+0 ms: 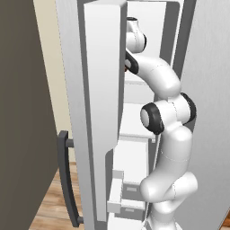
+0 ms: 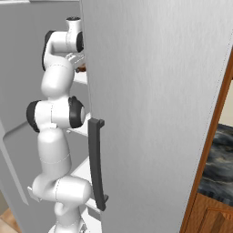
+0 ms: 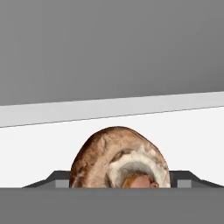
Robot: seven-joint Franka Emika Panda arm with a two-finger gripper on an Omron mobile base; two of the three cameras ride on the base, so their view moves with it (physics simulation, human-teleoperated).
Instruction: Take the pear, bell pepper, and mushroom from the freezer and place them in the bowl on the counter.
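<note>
The freezer [image 1: 134, 134] fills the middle of the left base view, its white shelves and drawers stacked down the centre, its open door edge-on in front of them and a dark handle [image 1: 67, 179] at the lower left. The right base view gives what that one cannot: the wider grey fridge door [image 2: 159, 100] across most of the frame with its own dark handle [image 2: 96, 164] at centre, and a strip of the dark marbled counter [image 2: 218, 164] over brown cabinets at the far right edge. My arm [image 1: 168, 134] rises from the lower right of the left base view, bends at the dark elbow joint in mid-frame, then reaches up and left so that my wrist goes behind the door edge near the top; in the right base view it climbs the left side and my hand turns in toward an upper shelf. There a small reddish-brown speck [image 2: 82, 69] sits by my wrist, too small to tell what it is. The hand view shows the mushroom [image 3: 120, 159] at bottom centre, brown cap with pale underside facing me, lying on the white shelf [image 3: 175, 131] between my finger tips. Whether my jaws are touching it or still apart from it I cannot tell.
</note>
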